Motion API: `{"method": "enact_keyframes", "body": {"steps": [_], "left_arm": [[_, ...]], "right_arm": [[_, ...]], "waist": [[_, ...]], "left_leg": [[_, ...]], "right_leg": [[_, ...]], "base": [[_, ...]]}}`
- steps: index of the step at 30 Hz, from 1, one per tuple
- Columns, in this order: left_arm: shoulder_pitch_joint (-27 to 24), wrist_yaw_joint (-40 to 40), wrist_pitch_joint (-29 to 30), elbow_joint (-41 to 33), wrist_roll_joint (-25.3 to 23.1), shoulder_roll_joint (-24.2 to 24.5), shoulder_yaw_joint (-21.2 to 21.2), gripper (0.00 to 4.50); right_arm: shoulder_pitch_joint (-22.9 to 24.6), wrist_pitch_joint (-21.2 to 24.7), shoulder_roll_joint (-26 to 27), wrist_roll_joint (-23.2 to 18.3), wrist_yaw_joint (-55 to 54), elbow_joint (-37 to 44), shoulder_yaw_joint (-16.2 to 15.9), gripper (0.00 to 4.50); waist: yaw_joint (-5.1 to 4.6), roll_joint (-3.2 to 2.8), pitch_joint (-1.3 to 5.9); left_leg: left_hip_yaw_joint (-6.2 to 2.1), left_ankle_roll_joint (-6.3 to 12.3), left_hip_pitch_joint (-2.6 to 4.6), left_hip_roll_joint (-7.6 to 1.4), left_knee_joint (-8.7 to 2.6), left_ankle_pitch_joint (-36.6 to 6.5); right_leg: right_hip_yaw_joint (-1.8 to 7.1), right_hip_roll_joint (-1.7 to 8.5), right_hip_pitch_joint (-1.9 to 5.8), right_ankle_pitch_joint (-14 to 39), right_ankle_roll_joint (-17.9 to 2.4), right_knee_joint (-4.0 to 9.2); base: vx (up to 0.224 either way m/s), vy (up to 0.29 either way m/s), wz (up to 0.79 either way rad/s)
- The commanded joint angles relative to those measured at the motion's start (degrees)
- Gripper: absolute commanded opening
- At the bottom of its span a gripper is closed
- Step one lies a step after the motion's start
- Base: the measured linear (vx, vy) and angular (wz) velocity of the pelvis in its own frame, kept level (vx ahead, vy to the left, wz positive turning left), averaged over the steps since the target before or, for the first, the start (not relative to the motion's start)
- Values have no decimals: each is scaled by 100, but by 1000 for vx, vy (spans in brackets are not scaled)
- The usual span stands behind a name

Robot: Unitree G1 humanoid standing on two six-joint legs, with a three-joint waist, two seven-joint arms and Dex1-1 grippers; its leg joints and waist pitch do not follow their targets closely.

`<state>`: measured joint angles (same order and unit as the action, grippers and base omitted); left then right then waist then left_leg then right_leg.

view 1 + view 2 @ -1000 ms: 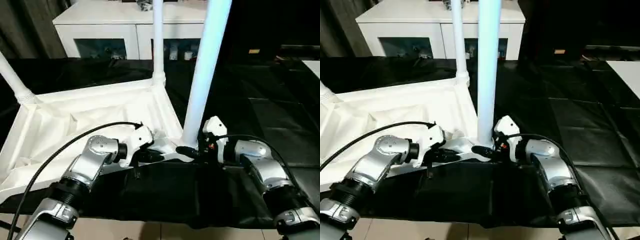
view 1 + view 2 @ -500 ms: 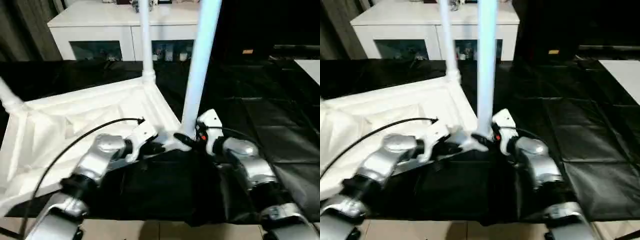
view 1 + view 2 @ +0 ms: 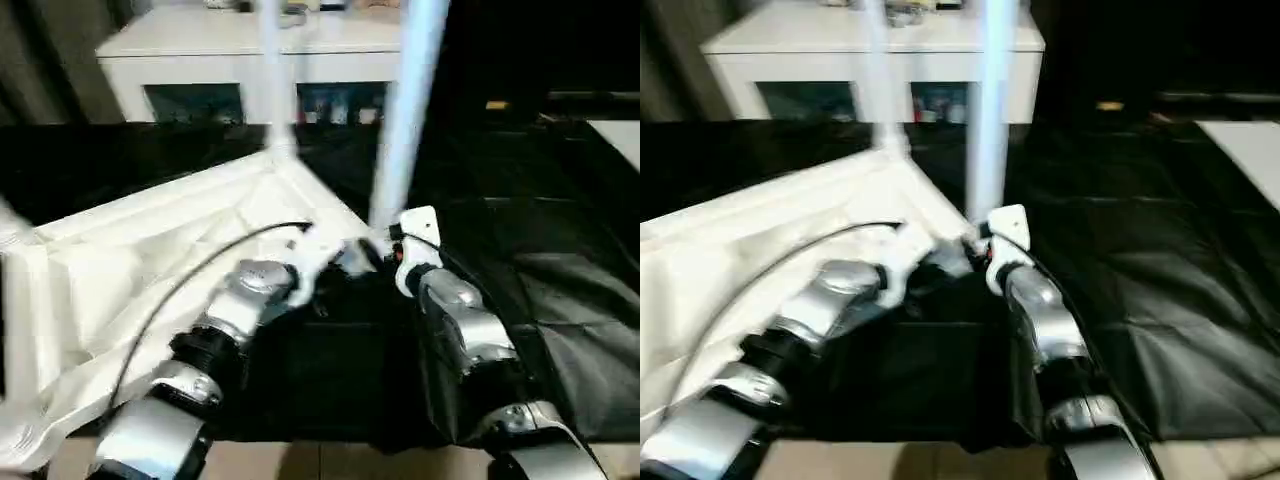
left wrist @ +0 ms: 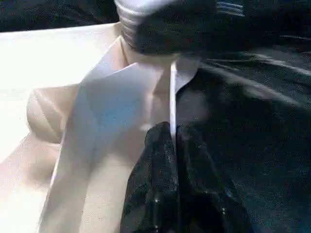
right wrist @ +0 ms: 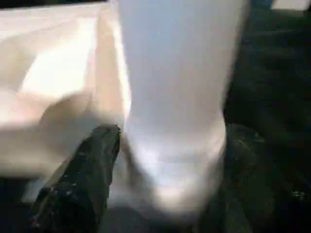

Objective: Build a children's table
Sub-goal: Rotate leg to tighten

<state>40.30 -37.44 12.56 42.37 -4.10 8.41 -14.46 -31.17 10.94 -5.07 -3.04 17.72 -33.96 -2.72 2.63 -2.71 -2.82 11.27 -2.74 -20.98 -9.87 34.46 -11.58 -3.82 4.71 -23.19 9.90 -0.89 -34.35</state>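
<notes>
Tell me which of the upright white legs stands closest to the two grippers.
The near leg, at the tabletop's near corner. The right gripper and left gripper meet at its base; the other leg rises farther back, toward the cabinet.

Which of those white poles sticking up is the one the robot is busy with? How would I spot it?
Find the upside-down white table top on the black cloth. Two legs rise from its right side; take the nearer leg, at the corner where both silver arms meet. It looks thicker and bluish, while the farther leg stands slimmer near the white cabinet.

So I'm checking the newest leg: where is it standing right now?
The near leg stands upright in the upturned table top's near right corner, directly ahead of the right pincer, with the white cabinet behind.
</notes>
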Motion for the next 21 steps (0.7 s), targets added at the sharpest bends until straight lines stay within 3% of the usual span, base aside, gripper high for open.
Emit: {"method": "enact_keyframes", "body": {"steps": [1, 7, 8, 11, 15, 19, 21], "left_arm": [[-163, -93, -78, -58, 75, 124, 94, 0], [-548, -1410, -197, -607, 262, 567, -206, 0], [-643, -1775, -350, -756, 359, 656, -276, 0], [-775, -2225, -521, -981, 456, 811, -386, 0], [-884, -2554, -559, -1215, 591, 936, -402, 0], [-910, -2694, -393, -1381, 657, 964, -379, 0], [-920, -2720, -392, -1398, 645, 979, -374, 0]], "right_arm": [[-8, -62, -212, -121, 599, 188, -180, 349], [275, -451, -1160, -380, 2358, 610, -285, 349], [331, -487, -1281, -432, 2634, 697, -313, 349], [414, -514, -1453, -512, 3061, 843, -371, 349], [502, -559, -1681, -618, 3630, 999, -533, 349], [516, -587, -1689, -649, 3893, 999, -632, 349], [517, -621, -1670, -562, 3954, 946, -680, 323]], "waist": [[40, 92, 394], [92, 101, 391], [105, 90, 378], [124, 74, 367], [156, 63, 361], [193, 82, 368], [213, 81, 380]], "left_leg": [[-181, 424, -5, -286, -415, -860], [-141, 723, 2, -313, -367, -672], [-141, 728, 8, -319, -376, -749], [-147, 618, 29, -347, -401, -916], [-126, 524, 88, -373, -405, -1063], [-132, 484, 62, -365, -408, -939], [-132, 506, 53, -358, -396, -851]], "right_leg": [[245, 425, 338, 1164, -1164, 402], [260, 423, 330, 756, -1429, 355], [251, 418, 320, 883, -1439, 373], [248, 413, 301, 1144, -1416, 388], [268, 395, 249, 1077, -1479, 376], [274, 409, 269, 1042, -1460, 355], [274, 414, 277, 954, -1461, 342]], "base": [[0, 0, 0], [0, 0, 0], [0, 0, 0], [0, 0, 0], [0, 0, 0], [0, 0, 0], [0, 0, 0]]}}
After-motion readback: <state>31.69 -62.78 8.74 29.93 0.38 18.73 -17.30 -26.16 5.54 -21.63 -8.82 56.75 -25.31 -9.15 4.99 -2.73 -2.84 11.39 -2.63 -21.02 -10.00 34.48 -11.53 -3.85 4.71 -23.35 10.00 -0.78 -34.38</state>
